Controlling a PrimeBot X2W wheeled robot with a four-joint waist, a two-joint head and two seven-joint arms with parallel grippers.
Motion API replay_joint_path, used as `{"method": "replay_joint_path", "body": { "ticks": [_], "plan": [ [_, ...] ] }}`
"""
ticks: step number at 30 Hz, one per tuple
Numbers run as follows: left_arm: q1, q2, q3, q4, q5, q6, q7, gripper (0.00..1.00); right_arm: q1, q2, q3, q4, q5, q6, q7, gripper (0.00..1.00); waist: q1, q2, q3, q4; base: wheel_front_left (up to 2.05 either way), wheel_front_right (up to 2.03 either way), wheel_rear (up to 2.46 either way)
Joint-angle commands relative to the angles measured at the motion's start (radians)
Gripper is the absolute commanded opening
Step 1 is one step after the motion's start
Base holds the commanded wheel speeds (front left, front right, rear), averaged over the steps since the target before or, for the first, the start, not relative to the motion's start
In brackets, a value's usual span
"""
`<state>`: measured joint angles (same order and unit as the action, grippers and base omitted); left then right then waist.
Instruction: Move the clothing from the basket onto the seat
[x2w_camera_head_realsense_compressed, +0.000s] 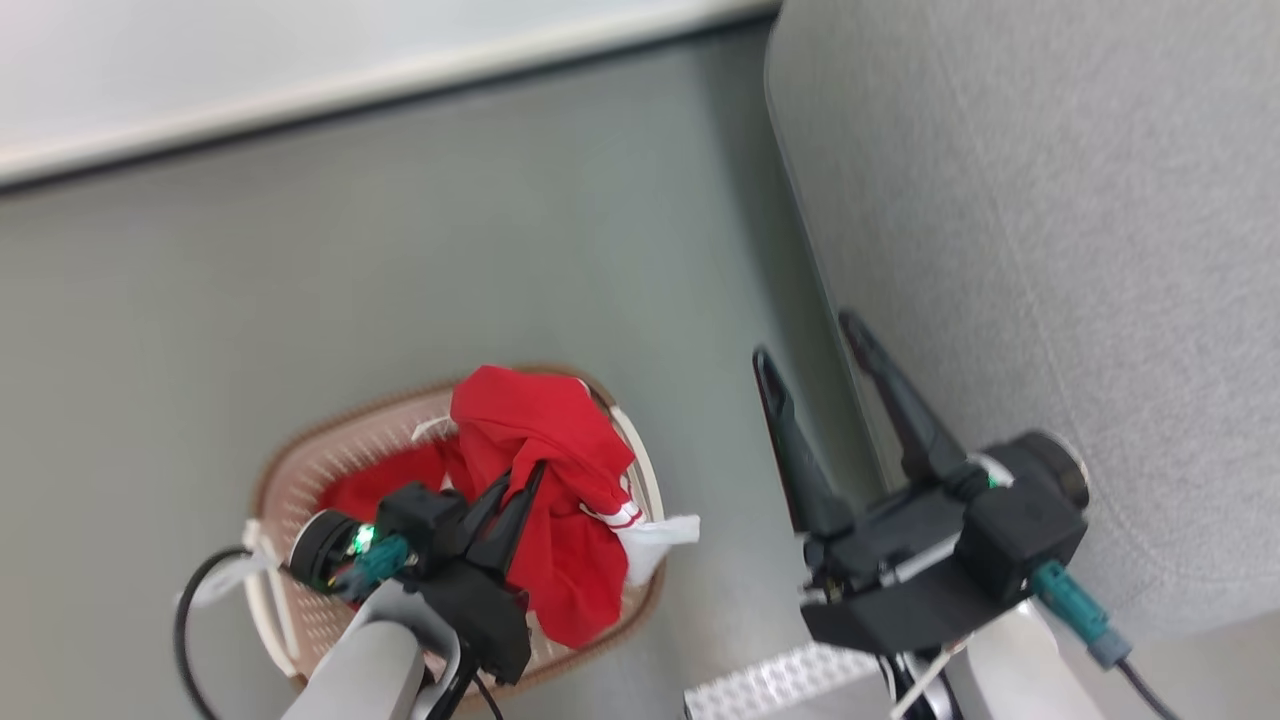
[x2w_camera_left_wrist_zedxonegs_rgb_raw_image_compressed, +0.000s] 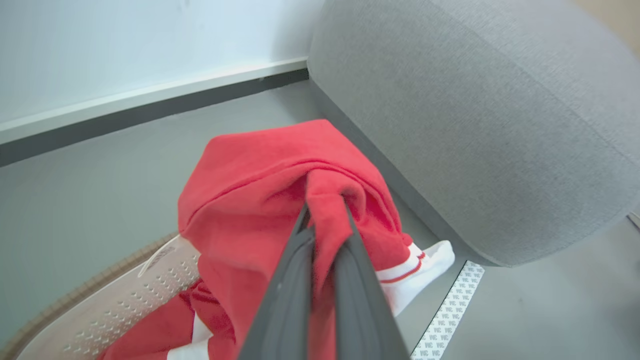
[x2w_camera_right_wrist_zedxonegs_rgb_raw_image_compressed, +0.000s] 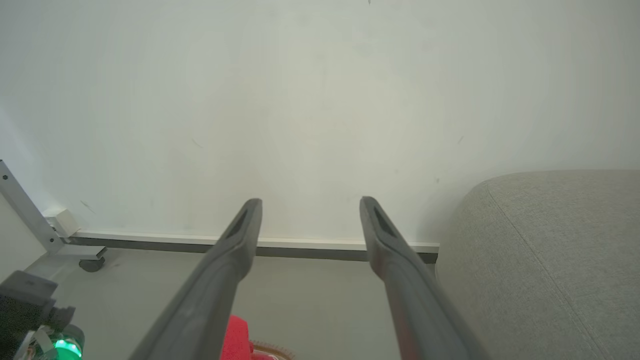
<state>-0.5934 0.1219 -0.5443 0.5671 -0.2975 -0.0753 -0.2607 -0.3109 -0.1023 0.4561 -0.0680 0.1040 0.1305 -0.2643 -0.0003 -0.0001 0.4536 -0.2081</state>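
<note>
The left gripper (x2w_camera_left_wrist_zedxonegs_rgb_raw_image_compressed: 325, 204) pinches a fold of red clothing (x2w_camera_left_wrist_zedxonegs_rgb_raw_image_compressed: 250, 200), bunched up over the basket (x2w_camera_left_wrist_zedxonegs_rgb_raw_image_compressed: 115, 295), where more red fabric lies; its white cuff seems to overhang the rim. Farther right, the head view adds the right gripper (x2w_camera_head_realsense_compressed: 806, 335), fingers spread and empty, beside the seat (x2w_camera_head_realsense_compressed: 1050, 250).

left tool (x2w_camera_head_realsense_compressed: 523, 474) pinched closed; right tool (x2w_camera_head_realsense_compressed: 806, 335) spread wide.

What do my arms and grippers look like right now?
Left gripper and right gripper: black bodies, two long dark tapering fingers each. Pale grey forearms, teal connectors with black cables, green light at the left wrist.
</note>
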Motion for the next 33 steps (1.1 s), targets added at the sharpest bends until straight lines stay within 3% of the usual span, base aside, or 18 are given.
{"method": "replay_joint_path", "body": {
  "ticks": [1, 18, 33],
  "plan": [
    [0.044, 0.001, 0.024, -0.034, 0.02, -0.001, -0.005, 0.0, 0.032, -0.014, 0.009, 0.013, 0.008, 0.001, -0.001, 1.0, 0.0003, 0.0001, -0.143, 0.053, 0.0, 0.0, 0.0],
    [0.18, -0.004, 0.193, -0.252, 0.085, -0.02, -0.005, 0.0, 0.163, -0.065, 0.079, 0.103, 0.06, 0.001, -0.002, 1.0, 0.0003, 0.0001, -0.346, 0.048, 0.0, 0.0, 0.0],
    [0.159, -0.015, 0.146, -0.342, 0.131, -0.049, -0.005, 0.0, 0.105, -0.104, 0.236, 0.254, 0.075, 0.0, -0.002, 1.0, 0.0003, 0.0001, -0.423, 0.002, 0.0, 0.0, 0.0]
  ]
}}
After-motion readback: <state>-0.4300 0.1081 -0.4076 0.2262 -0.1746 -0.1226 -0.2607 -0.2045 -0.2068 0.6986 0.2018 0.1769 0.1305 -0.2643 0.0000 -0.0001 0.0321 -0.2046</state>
